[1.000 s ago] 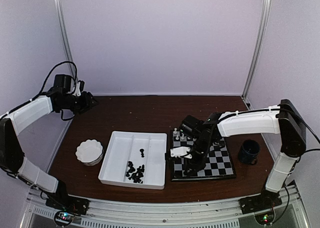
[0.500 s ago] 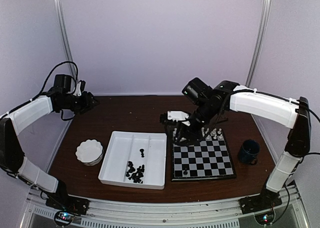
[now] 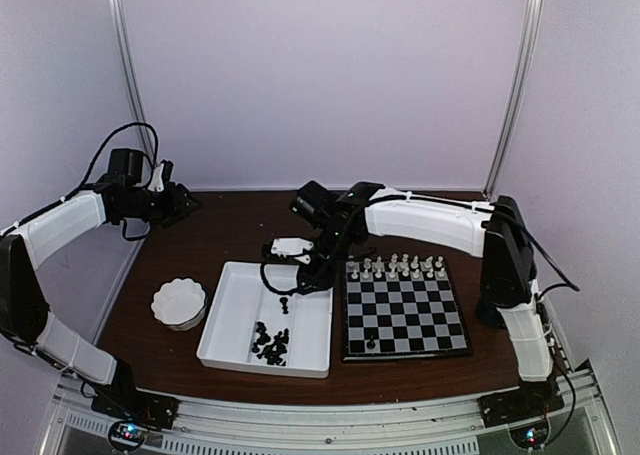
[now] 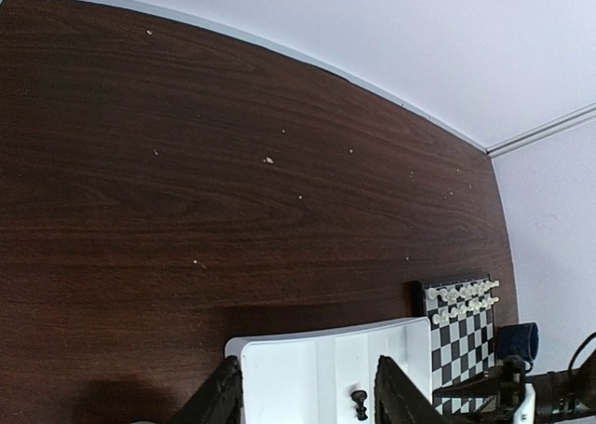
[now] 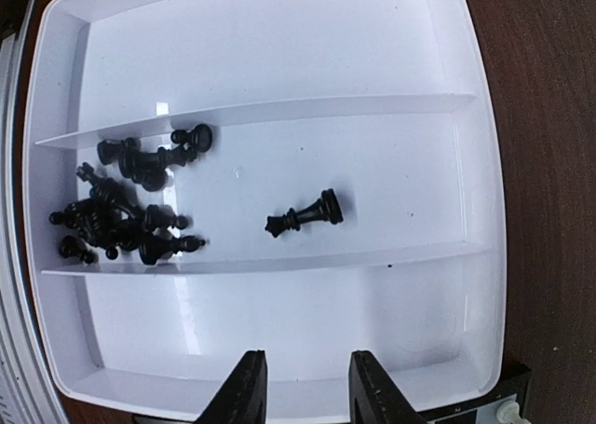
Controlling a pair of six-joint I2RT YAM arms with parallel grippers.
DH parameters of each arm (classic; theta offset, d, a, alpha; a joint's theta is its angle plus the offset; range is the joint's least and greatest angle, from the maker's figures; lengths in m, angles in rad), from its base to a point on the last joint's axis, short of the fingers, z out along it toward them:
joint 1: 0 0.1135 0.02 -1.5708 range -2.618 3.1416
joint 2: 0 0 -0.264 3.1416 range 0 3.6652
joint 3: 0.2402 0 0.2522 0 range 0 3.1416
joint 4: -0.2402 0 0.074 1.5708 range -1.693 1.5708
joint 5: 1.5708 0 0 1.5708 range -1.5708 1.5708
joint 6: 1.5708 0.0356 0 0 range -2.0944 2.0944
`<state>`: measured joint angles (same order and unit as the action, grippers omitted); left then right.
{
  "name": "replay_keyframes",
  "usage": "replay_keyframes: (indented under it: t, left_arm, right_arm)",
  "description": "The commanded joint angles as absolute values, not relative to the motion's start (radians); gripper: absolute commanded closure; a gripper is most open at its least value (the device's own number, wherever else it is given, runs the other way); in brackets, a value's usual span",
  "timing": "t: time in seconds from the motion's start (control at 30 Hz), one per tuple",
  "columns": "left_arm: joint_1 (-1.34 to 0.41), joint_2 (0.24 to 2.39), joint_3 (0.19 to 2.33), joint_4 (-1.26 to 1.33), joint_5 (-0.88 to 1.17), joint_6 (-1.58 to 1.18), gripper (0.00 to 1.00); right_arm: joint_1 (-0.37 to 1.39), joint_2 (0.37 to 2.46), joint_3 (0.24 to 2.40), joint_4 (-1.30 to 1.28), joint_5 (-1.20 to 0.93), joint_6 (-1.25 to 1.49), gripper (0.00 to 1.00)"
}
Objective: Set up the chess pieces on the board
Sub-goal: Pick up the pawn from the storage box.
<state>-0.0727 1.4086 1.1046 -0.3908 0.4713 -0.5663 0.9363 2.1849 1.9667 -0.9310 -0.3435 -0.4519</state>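
Note:
The board [image 3: 420, 310] lies right of centre, with white chess pieces [image 3: 397, 267] in two rows along its far edge and one black piece [image 3: 371, 342] near its front-left corner. More black pieces [image 3: 270, 341] lie heaped in the white divided tray [image 3: 240, 295]. In the right wrist view the heap [image 5: 121, 214] is at the left and a lone black piece [image 5: 304, 216] lies on its side. My right gripper [image 3: 297, 278] hangs over the tray's far right part, open [image 5: 307, 387], with nothing between its fingers. My left gripper [image 3: 185, 203] is raised at the far left, open [image 4: 312, 401] and empty.
A white scalloped bowl [image 3: 179, 303] stands left of the tray. A dark blue mug [image 4: 517, 340] sits right of the board, mostly hidden behind the right arm in the top view. Purple walls close in the table's back and sides.
My right arm left the board's near-left corner, where a black piece now stands, and swung left over the tray. The left arm has not moved.

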Motion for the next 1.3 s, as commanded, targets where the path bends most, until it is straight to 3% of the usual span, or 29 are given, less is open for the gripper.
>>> replay_keyframes:
  t: [0.0,0.17,0.33,0.7,0.93,1.27]
  left_arm:
    - [-0.071,1.401,1.133,-0.354,0.491,-0.560,0.51]
    - [-0.071,1.400,1.134,-0.354,0.500,-0.564,0.51]
    - [-0.071,1.397,1.135,-0.354,0.504,-0.566,0.51]
    - [-0.071,1.388,1.136,-0.354,0.514,-0.571,0.51]
    - [-0.071,1.382,1.137,-0.354,0.517,-0.575,0.51]
    - [-0.071,1.378,1.136,-0.354,0.514,-0.573,0.51]
  right_arm:
    - [0.974,2.289,2.113,-0.940,-0.285,-0.382,0.66]
    - [0.983,2.443,2.311,-1.016,-0.275,-0.322,0.64]
    - [0.994,2.500,2.349,-1.022,-0.285,-0.294,0.63]
    - [1.031,2.327,2.136,-1.015,-0.559,-0.443,0.65]
    - [1.089,2.277,2.031,-1.010,-0.489,-0.520,0.64]
    - [1.117,2.354,2.121,-1.037,-0.422,-0.532,0.68]
